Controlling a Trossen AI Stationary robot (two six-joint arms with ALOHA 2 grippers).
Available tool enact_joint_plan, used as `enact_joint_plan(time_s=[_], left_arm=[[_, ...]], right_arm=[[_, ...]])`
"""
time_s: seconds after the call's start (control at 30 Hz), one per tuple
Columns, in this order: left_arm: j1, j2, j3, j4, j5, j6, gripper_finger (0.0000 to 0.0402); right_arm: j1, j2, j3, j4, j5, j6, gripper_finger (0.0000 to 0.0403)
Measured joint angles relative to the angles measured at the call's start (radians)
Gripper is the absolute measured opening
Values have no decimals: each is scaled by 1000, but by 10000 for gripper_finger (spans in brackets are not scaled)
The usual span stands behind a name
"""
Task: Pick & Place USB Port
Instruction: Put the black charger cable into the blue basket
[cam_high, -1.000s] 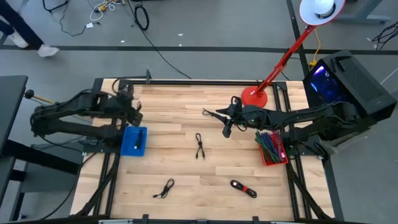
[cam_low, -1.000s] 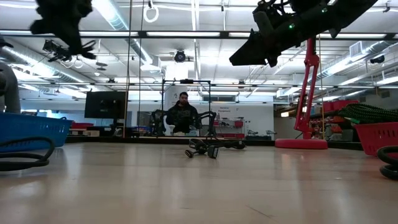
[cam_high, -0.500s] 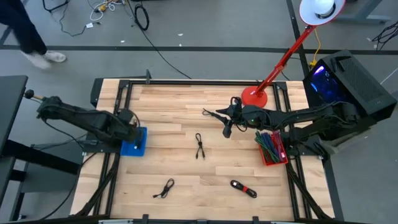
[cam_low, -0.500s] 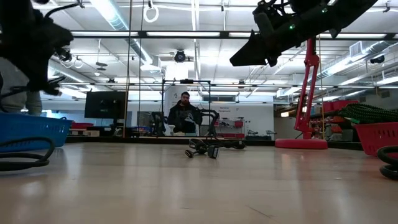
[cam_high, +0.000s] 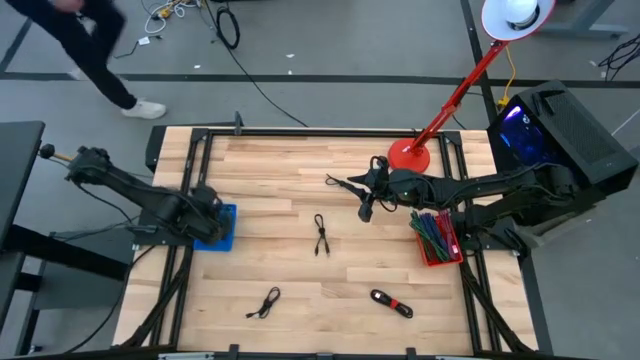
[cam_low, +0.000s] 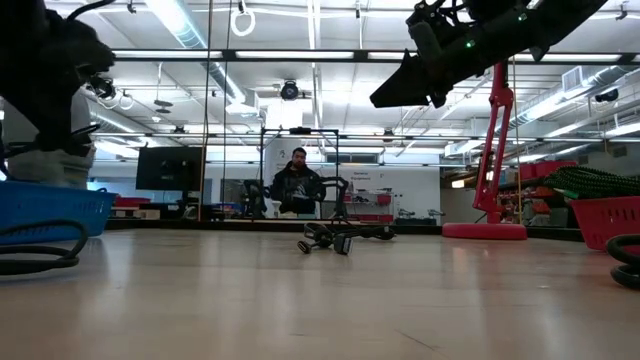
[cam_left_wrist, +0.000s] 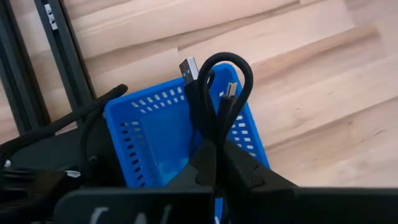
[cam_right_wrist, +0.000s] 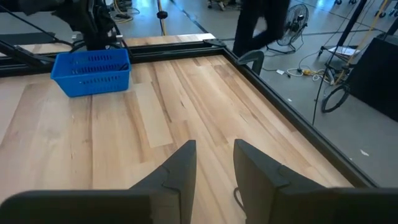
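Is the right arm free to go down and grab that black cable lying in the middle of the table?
Probably yes: the right gripper hangs open and empty, with only bare wood between it and the black cable.

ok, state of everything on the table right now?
left gripper: shut on a looped USB cable, over the blue basket
right gripper: open, empty, held above the table
red basket: full of cables
four loose cables: lying on the table
red lamp: upright
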Motion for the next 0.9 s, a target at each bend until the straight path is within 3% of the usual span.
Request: enact_joint_plan(time_s=[0.4, 0.63, 0.9], left_arm=[[-17, 113, 0, 51, 61, 16, 15], [-16, 113, 0, 66, 78, 29, 79], [-14, 112, 0, 46, 30, 29, 137]], right_arm=[[0, 0, 0, -7, -1, 15, 109], [0, 0, 0, -7, -1, 14, 109], [0, 0, 0, -8, -26, 14, 109]])
